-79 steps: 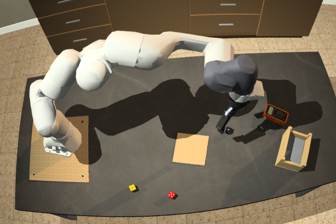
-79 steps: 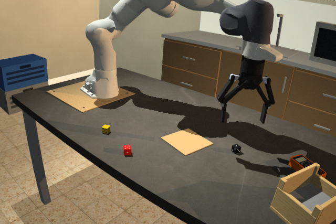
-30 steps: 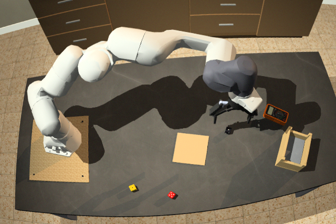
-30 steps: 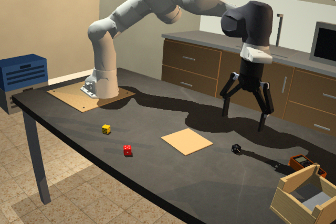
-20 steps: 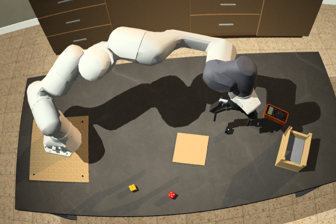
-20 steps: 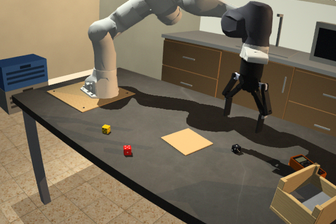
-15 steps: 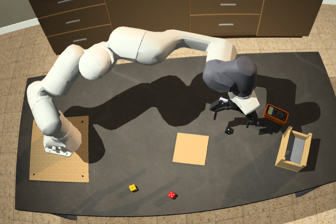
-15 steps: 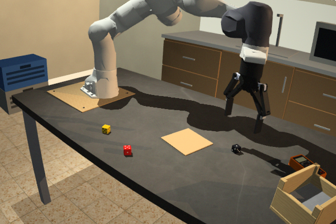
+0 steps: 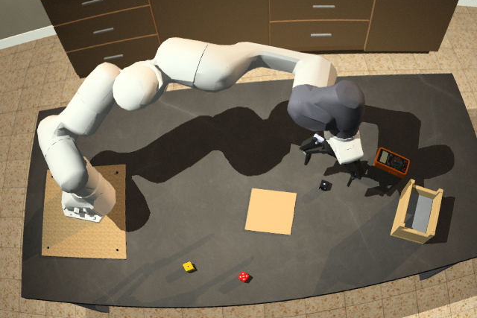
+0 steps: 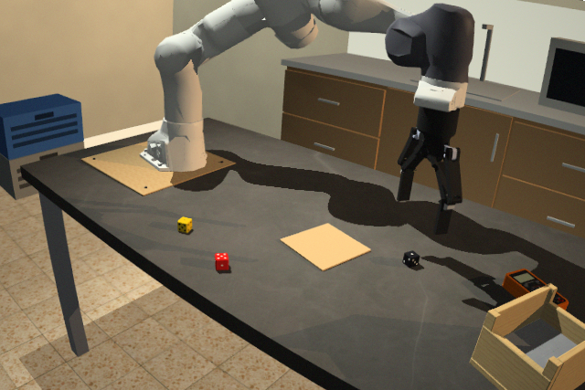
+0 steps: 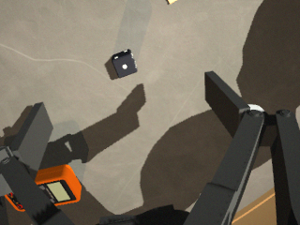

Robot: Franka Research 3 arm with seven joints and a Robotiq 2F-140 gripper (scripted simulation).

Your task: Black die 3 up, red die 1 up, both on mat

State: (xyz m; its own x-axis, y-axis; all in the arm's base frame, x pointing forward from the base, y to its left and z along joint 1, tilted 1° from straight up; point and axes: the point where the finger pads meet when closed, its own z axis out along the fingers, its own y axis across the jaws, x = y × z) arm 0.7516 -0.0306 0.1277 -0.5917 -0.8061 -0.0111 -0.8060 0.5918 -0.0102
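The black die (image 9: 323, 185) (image 10: 410, 258) (image 11: 125, 64) lies flat on the table, right of the tan mat (image 9: 270, 211) (image 10: 325, 246) and off it, with one pip on top. The red die (image 9: 243, 276) (image 10: 221, 261) lies flat near the front edge, off the mat, with several pips on top; one pip shows on a side in the exterior view. The yellow die (image 9: 188, 266) (image 10: 185, 225) lies flat to its left, with one pip on top. My gripper (image 9: 328, 171) (image 10: 422, 214) (image 11: 126, 100) is open and empty, above the table and behind the black die.
An orange multimeter (image 9: 391, 161) (image 10: 524, 280) (image 11: 59, 187) lies right of the black die. An open wooden box (image 9: 402, 208) (image 10: 505, 357) stands at the right, near the multimeter. The arm's base stands on a wooden board (image 9: 84, 245) (image 10: 142, 184) at the left.
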